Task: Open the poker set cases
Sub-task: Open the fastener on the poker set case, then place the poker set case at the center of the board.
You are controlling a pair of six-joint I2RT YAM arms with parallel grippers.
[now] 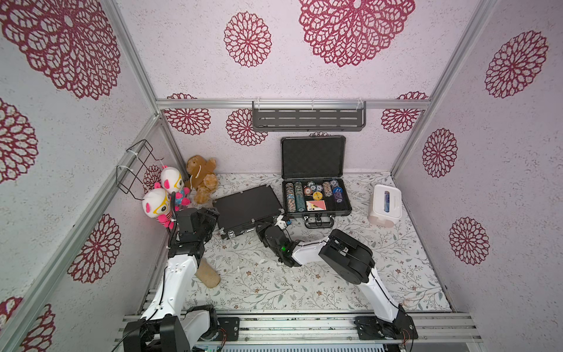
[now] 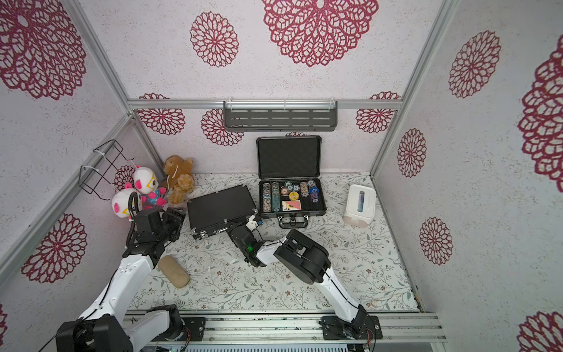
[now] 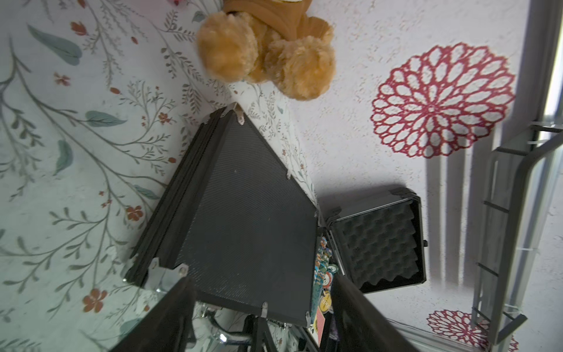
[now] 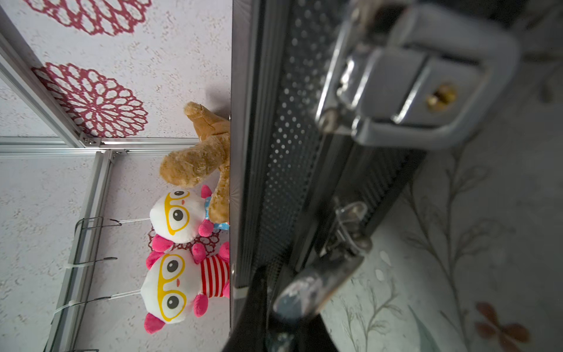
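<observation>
The flat black poker case (image 1: 246, 207) (image 2: 221, 207) lies left of centre with its lid down, its silver handle (image 4: 426, 85) and latch (image 4: 350, 225) facing the front. The thicker grey case (image 1: 316, 212) stands open behind it to the right, lid (image 2: 289, 157) upright and chips showing. My left gripper (image 1: 214, 224) (image 3: 262, 279) is open, its fingers spread wide at the black case's front-left corner. My right gripper (image 1: 260, 227) (image 4: 289, 283) is shut on the black case's silver handle.
Two white-and-pink plush toys (image 1: 161, 198) and a brown teddy bear (image 1: 202, 176) crowd the back left corner. A tan roll (image 1: 207, 273) lies by the left arm. A white tissue box (image 1: 385, 205) stands at the right. A wire basket (image 1: 137, 166) and a shelf (image 1: 307, 119) hang on the walls.
</observation>
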